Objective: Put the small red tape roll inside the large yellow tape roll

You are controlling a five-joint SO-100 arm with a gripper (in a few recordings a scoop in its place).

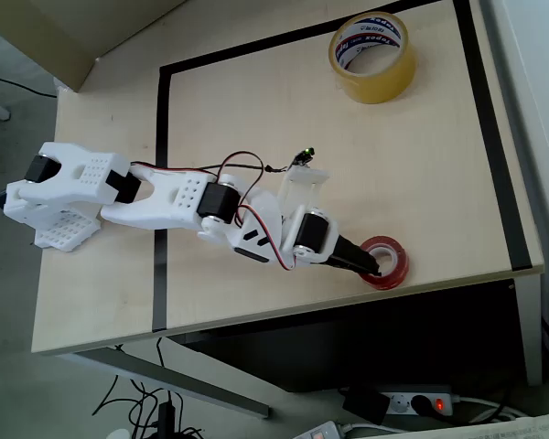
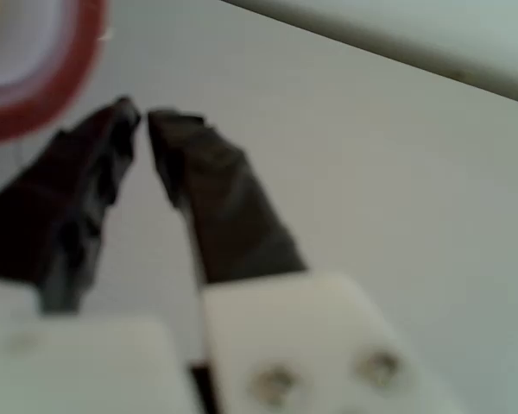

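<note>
The small red tape roll (image 1: 399,263) lies flat near the table's front edge at the lower right of the overhead view. In the wrist view its red rim (image 2: 65,82) curves across the top left corner. My gripper (image 1: 375,266) reaches over the roll's left side from the left. Its dark fingers (image 2: 211,185) are shut in the wrist view, tips almost touching with nothing between them, just right of and below the red rim. The large yellow tape roll (image 1: 377,88) stands flat near the back edge of the table, right of centre, well away from the gripper.
Black tape lines (image 1: 161,183) frame the work area on the light wooden table (image 1: 348,155). The table's front edge (image 1: 439,282) runs just below the red roll. A power strip (image 1: 412,401) and cables lie on the floor below.
</note>
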